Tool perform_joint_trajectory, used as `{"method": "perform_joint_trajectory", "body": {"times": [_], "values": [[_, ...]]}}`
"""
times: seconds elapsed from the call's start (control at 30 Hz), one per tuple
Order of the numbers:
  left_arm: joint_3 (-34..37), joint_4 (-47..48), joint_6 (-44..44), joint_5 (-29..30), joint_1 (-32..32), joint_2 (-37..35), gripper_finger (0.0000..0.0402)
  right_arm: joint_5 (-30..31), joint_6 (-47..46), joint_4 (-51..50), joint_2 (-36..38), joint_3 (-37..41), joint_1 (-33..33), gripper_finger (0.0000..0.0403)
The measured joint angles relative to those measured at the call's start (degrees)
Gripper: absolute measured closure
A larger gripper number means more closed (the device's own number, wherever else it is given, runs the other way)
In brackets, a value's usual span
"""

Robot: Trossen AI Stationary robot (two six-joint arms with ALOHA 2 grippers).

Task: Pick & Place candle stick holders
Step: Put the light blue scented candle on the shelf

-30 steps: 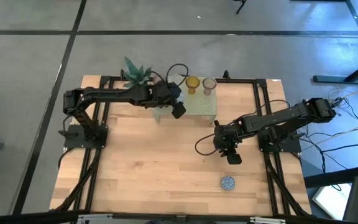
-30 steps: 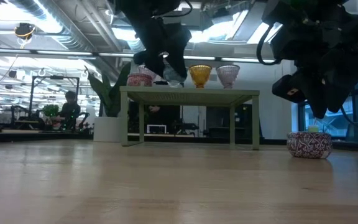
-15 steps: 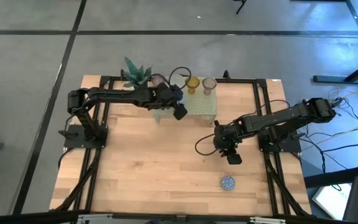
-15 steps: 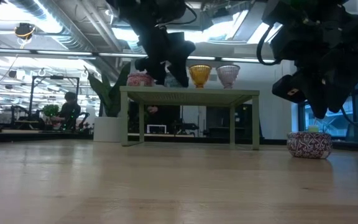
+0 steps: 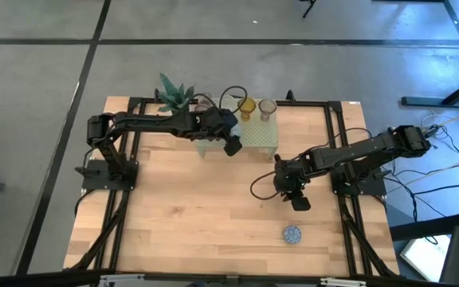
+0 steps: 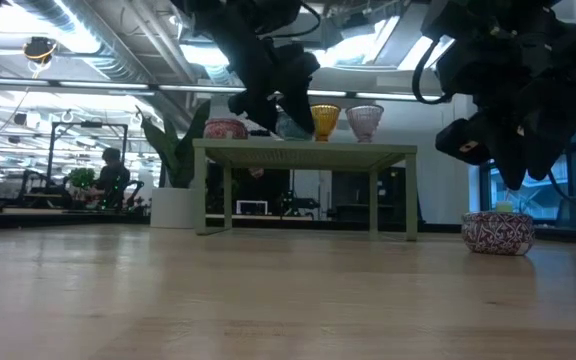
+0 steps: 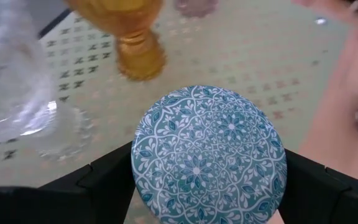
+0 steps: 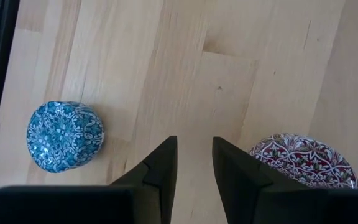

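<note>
Pinching a teal mosaic holder point(image 7: 209, 155) between both fingers, left gripper point(image 5: 228, 143) over the pale green stand point(image 5: 263, 135), near the amber holder point(image 7: 132, 31) (presumably to line it up there). Waiting mid-table, right gripper point(image 8: 193, 158) slightly parted, holding nothing, above bare wood between 2 more holders: blue holder point(image 8: 64, 136) and red holder point(image 8: 303, 159).
</note>
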State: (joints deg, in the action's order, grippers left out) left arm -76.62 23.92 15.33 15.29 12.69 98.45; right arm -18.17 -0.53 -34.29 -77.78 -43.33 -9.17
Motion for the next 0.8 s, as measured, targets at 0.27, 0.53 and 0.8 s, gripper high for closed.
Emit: {"method": "perform_joint_trajectory", "body": {"times": [0.27,0.53,0.8], "values": [[0.0,0.7,-0.1,0.1,-0.3,0.0,0.0086,-0.1,1.0,0.2,0.0,0.0,0.0,0.0298],[0.0,3.3,-2.5,-0.4,-0.3,0.0,0.0085,-0.1,0.6,0.1,0.0,0.0,0.0,0.0298],[0.0,3.3,-2.6,-0.7,-0.3,0.0,0.0084,-0.1,0.8,0.1,0.0,0.0,0.0,0.0298]]}}
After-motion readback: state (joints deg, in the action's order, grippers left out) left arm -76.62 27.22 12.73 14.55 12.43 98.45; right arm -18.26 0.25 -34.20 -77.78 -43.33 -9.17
